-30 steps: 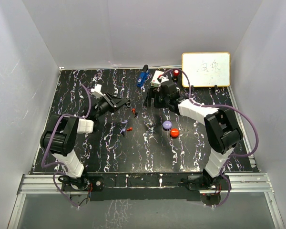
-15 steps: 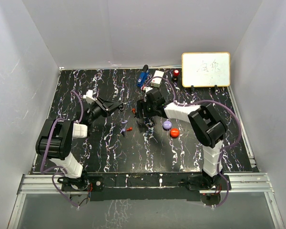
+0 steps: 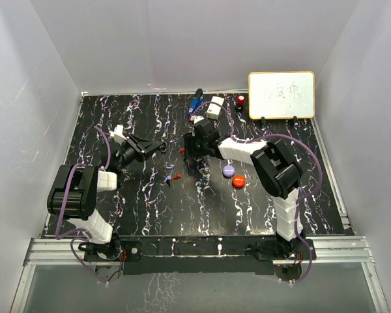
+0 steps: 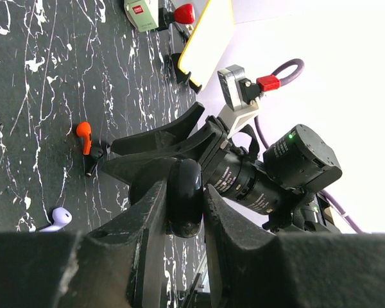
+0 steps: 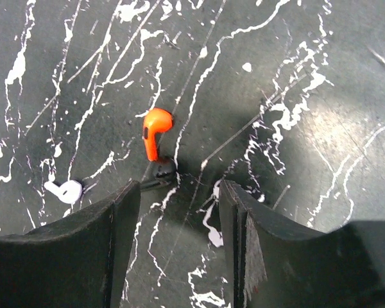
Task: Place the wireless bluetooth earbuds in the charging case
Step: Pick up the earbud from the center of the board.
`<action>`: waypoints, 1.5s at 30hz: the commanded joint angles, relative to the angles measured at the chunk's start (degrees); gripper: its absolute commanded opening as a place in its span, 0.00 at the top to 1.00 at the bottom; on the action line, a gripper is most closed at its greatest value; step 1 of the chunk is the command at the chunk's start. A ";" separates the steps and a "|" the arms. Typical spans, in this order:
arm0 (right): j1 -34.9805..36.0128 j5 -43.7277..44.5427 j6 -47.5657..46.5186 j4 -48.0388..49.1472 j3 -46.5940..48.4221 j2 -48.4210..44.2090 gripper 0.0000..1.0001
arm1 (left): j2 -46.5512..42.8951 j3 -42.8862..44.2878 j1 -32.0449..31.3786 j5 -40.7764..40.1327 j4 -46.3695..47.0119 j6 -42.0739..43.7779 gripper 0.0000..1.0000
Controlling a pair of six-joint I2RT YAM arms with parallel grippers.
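Note:
My left gripper point(image 3: 159, 147) point(image 4: 185, 192) is shut on a black rounded case point(image 4: 185, 200), seen edge-on and held above the table. My right gripper point(image 3: 188, 154) point(image 5: 179, 192) is open and empty, low over the table. Just beyond its fingertips lies a red earbud point(image 5: 155, 131) point(image 3: 182, 151) point(image 4: 83, 136), with a small black piece point(image 5: 162, 173) beside it. A purple earbud point(image 5: 65, 190) point(image 4: 58, 217) point(image 3: 169, 177) lies to the left. Another red earbud point(image 3: 177, 175) lies near the purple one. A purple case point(image 3: 229, 170) and a red case point(image 3: 238, 182) sit to the right of my right gripper.
A blue gadget point(image 3: 195, 104), a white box point(image 3: 215, 107) and a small red item point(image 3: 240, 100) stand at the back. A whiteboard point(image 3: 281, 94) leans at the back right. Grey walls enclose the black marbled table point(image 3: 150, 208).
My right arm has swung left and down, so its open gripper now sits by the red earbud. My left gripper has drawn back a little to the left with the black case.

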 commanded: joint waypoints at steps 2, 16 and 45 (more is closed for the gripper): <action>1.60 3.13 -1.09 0.08 3.49 1.82 0.51 | -0.66 0.04 0.93 1.81 2.27 -0.69 1.00; 4.07 9.74 -2.55 -3.48 5.78 4.68 0.61 | 0.93 -1.00 2.06 2.75 6.31 -2.16 1.00; 6.71 14.13 -3.09 -6.68 6.60 6.15 0.86 | 2.57 -2.11 3.10 3.62 9.34 -3.46 1.00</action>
